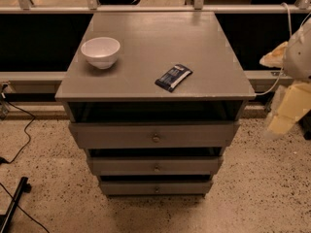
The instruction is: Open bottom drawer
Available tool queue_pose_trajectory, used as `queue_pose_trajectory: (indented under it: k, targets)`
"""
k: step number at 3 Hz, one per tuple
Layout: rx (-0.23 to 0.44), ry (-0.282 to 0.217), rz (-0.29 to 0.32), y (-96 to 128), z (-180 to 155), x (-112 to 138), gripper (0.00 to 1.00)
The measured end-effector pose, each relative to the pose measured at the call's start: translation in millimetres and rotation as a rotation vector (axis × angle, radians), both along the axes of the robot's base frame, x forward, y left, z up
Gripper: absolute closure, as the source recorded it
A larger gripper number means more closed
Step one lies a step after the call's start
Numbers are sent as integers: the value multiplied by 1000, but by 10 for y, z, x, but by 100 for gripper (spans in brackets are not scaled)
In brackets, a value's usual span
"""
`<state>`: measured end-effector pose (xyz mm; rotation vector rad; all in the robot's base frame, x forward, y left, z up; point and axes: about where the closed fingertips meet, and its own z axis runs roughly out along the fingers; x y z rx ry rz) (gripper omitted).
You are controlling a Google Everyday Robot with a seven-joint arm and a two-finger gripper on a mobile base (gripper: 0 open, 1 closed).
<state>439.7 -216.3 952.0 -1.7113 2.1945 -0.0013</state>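
A grey wooden cabinet (pixel 155 52) with three stacked drawers stands in the middle of the view. The bottom drawer (pixel 156 187) has the narrowest, thinnest front and a tiny round metal knob (pixel 156 190) at its centre. Above it are the medium drawer (pixel 156 165) and the widest top drawer (pixel 154 136). My gripper (pixel 286 113) hangs at the right edge of the view, pale yellow, to the right of the cabinet and well above the bottom drawer, apart from it.
A white bowl (pixel 100 52) and a dark blue snack packet (pixel 173 76) lie on the cabinet top. Black cables (pixel 19 135) and a dark stand leg (pixel 12 205) lie on the speckled floor at the left. A railing and dark wall run behind.
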Motion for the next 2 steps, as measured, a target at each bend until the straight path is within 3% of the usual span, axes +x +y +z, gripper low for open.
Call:
queue_pose_trajectory:
  k: [1, 2]
  targets:
    - [134, -9, 73, 175, -407, -118, 0]
    - [210, -33, 108, 386, -937, -278, 0]
